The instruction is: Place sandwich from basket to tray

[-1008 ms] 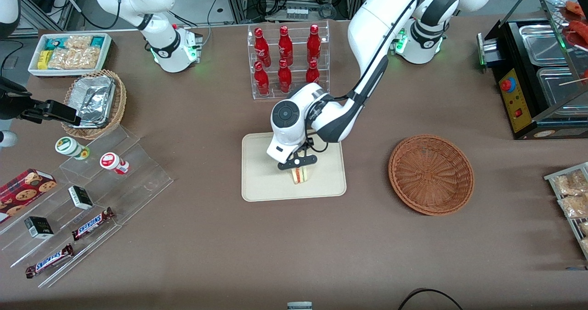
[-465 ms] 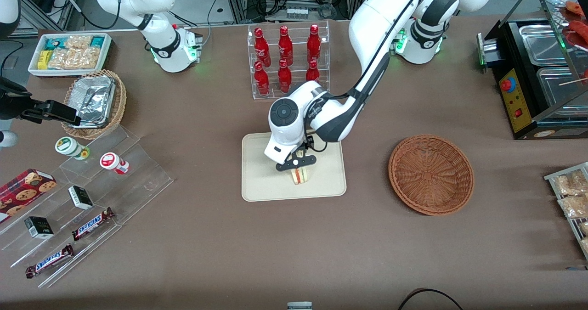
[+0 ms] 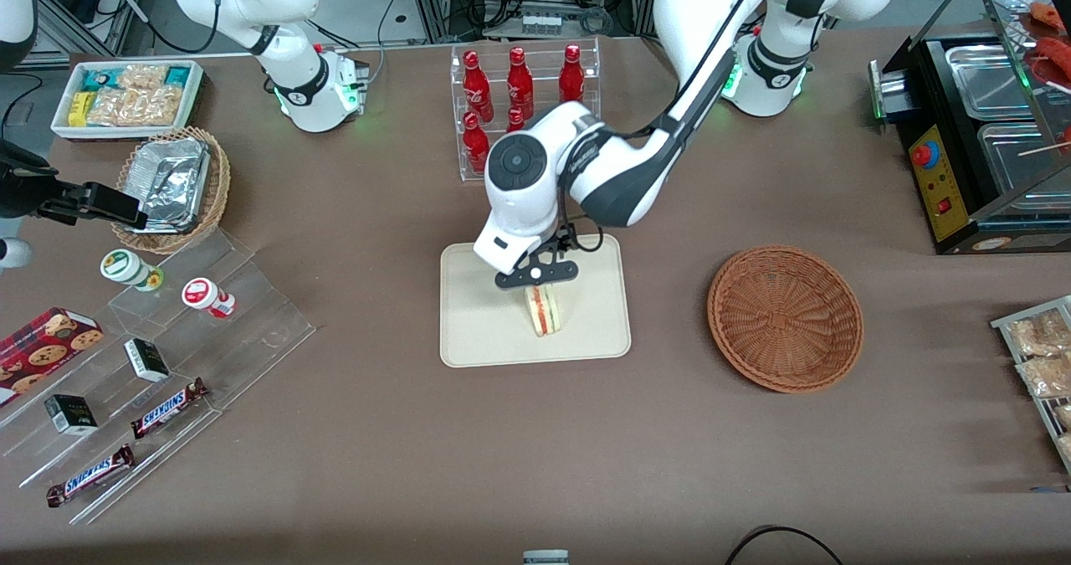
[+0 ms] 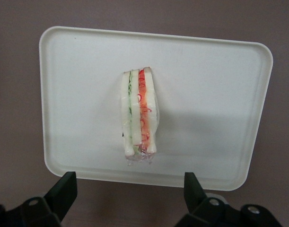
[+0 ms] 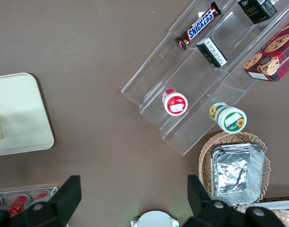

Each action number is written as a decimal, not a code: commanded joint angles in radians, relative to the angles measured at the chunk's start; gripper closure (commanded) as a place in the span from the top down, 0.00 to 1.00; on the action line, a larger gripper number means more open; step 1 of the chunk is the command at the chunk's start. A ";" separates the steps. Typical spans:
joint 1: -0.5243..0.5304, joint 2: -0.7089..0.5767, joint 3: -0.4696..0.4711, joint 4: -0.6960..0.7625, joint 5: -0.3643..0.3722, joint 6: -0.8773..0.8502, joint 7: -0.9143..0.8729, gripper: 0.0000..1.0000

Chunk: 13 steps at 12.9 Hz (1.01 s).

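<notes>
The sandwich (image 3: 545, 311) (image 4: 140, 113) stands on the tray (image 3: 477, 331) (image 4: 210, 109). The gripper (image 3: 536, 274) hangs above it, jaws spread wide and holding nothing. The basket (image 3: 785, 317) sits nearby.

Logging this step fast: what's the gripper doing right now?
Gripper: open, holding nothing, above the sandwich on the tray.
</notes>
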 commanded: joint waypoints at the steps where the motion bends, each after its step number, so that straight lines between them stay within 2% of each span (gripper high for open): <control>1: -0.001 -0.062 0.063 -0.020 -0.024 -0.075 0.049 1.00; 2: 0.001 -0.076 0.083 -0.026 -0.030 -0.095 0.061 1.00; 5: -0.001 -0.118 0.221 -0.042 -0.103 -0.146 0.188 1.00; 13: -0.001 -0.309 0.425 -0.247 -0.139 -0.172 0.565 1.00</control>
